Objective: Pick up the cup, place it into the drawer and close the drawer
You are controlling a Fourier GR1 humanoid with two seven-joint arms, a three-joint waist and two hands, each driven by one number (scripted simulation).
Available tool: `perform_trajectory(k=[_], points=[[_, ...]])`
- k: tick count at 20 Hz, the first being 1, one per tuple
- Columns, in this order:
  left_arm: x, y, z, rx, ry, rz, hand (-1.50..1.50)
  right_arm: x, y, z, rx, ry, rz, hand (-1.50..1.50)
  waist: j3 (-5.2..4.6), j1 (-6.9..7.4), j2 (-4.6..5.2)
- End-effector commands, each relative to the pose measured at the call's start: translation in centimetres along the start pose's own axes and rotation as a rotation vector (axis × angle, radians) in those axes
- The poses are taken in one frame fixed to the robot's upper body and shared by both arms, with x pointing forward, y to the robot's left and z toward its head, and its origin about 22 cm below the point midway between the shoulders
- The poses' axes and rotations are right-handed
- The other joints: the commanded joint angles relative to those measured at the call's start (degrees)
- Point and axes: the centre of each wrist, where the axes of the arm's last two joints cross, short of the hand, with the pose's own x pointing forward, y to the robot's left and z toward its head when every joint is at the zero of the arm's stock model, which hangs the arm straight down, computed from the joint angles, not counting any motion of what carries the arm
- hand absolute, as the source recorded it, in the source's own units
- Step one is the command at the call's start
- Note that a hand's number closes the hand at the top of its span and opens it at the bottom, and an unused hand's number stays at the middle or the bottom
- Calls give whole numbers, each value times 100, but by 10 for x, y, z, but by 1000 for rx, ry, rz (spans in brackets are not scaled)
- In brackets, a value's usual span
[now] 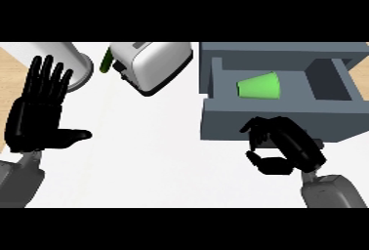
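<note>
Head view: green cup (259,87) lying in open drawer (277,122); right hand (282,146) clenched, empty; left hand (39,114) released

- Cup (260,87): smooth matt green, plastic-looking.
- Drawer (279,119): matt grey, flat finish.
- Toaster (153,64): glossy, metallic sheen.
- Counter (158,161): smooth white.
- Hands (39,117): matt black.
</note>
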Motion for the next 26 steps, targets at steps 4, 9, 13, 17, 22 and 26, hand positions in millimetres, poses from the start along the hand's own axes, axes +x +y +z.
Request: perform_trajectory(k=[4, 9, 13, 17, 22, 26], points=[[-2, 22, 34, 1, -6, 7, -150, -35, 24, -32, 92, 75, 121, -150, 0, 15, 9], [-9, 59, 41, 14, -1, 3, -150, -57, 35, -56, 113, 81, 86, -150, -1, -28, 15], [-4, 31, 49, 18, -3, 21, -150, -69, 40, -81, 97, 92, 53, -150, 3, 8, 11], [15, 55, 38, -13, -12, 15, -150, -93, 27, -82, 102, 112, 12, -150, 5, 43, 31], [-3, 53, 35, -26, -11, 39, -150, -88, -3, -116, 108, 122, -9, -150, 7, 146, 89], [-9, 65, 41, -22, 8, 45, -150, -113, -18, -95, 129, 135, -6, -150, 7, 164, 113]])
